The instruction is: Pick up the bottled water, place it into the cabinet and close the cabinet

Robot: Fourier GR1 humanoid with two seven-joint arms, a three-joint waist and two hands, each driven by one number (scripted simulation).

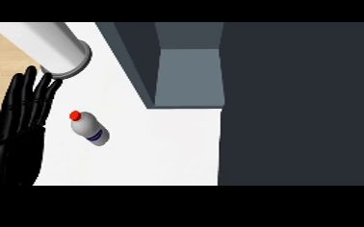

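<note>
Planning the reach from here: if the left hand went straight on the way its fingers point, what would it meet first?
Probably the white cylinder: the left hand points at its rim, fingertips close below, though height is unclear. The bottled water lies off to its right.

We look down on a white desk (163, 144) under even light. At the upper left a strip of pale wood floor (13, 48) shows beyond its edge. A dark slate-grey panel (292, 106) fills the right side.
</note>
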